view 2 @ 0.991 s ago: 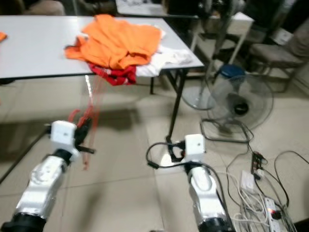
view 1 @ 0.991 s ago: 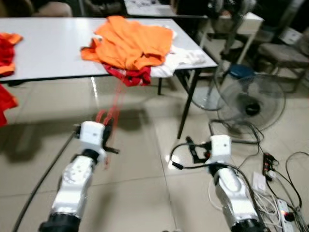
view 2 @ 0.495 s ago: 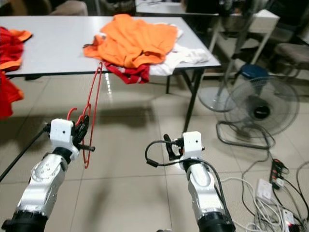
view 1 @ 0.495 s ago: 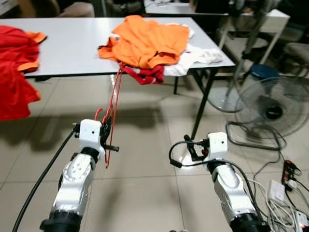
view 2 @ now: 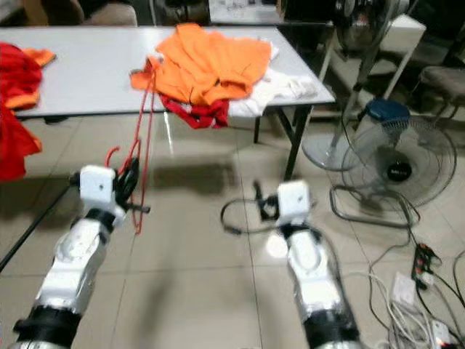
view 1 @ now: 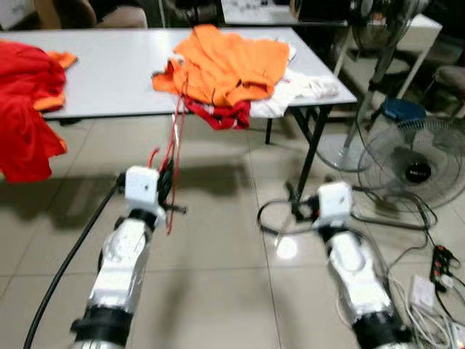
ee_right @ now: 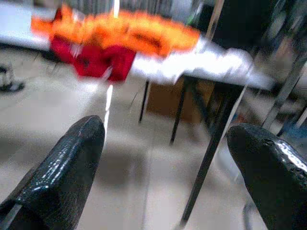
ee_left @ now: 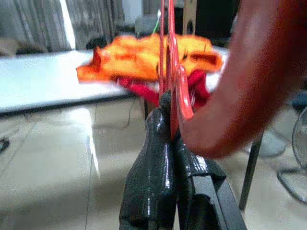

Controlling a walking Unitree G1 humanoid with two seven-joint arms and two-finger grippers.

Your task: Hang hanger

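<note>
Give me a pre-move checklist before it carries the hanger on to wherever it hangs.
1. Left gripper shut on the red hanger: ok, fingers closed around the wire.
2. Hanger free of the orange clothes: cannot tell, its top overlaps the pile at the table edge.
3. Right gripper open and holding nothing: ok.
4. Rail or rod to hang on in sight: not ok, none visible.
5. Floor hazards: not ok, fan and cables lie to the robot's right.
6. Image sharpness: not ok, views are motion-blurred.
</note>
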